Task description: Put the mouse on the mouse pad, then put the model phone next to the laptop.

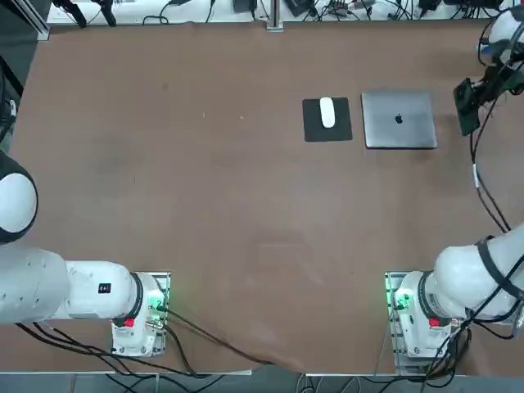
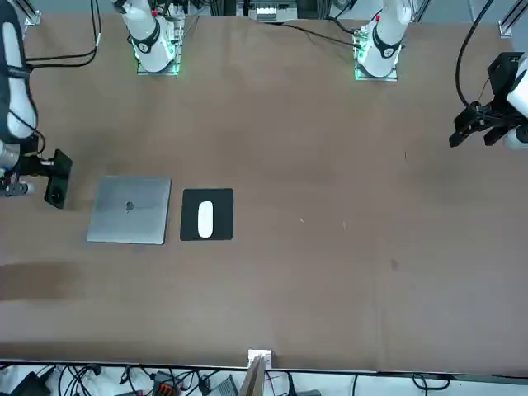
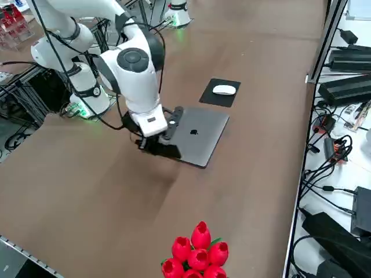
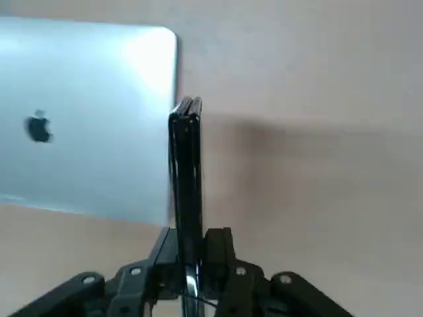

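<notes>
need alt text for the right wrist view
The right hand is shut on the model phone, gripping it by its flat faces so it stands on edge above the brown table, beside the closed silver laptop with its dark apple logo.

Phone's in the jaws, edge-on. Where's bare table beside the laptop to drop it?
The right gripper is shut on the model phone, beside the laptop on the side away from the mouse pad; the table there is bare. The gap between laptop and pad is narrow. The mouse occupies the pad.
</notes>
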`<action>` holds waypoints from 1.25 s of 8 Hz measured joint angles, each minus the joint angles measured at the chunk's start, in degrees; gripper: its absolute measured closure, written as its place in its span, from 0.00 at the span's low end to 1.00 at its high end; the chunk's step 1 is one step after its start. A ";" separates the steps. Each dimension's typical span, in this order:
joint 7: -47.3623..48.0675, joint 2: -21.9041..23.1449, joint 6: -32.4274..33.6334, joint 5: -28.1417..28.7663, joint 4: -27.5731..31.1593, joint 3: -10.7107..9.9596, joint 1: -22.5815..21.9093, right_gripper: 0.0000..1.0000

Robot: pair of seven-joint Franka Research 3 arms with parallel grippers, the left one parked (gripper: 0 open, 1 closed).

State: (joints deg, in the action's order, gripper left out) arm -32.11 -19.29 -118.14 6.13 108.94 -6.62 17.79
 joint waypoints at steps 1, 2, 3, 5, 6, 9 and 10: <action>-3.22 -2.57 3.43 3.97 -3.37 -0.17 0.47 0.84; -5.73 -5.16 6.36 6.59 -6.35 -0.30 1.33 0.84; -7.21 -7.11 8.01 8.02 -8.27 -0.35 2.32 0.84; -8.69 -9.28 8.86 10.13 -9.52 -0.40 3.33 0.84; -9.32 -9.73 8.87 10.60 -9.69 -0.38 3.32 0.84; -12.20 -10.51 8.75 13.61 -10.16 -0.32 3.30 0.84; -13.83 -11.39 8.74 14.26 -11.19 -0.32 3.30 0.84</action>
State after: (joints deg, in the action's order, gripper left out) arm -45.94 -30.68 -109.40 20.39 97.75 -6.93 21.09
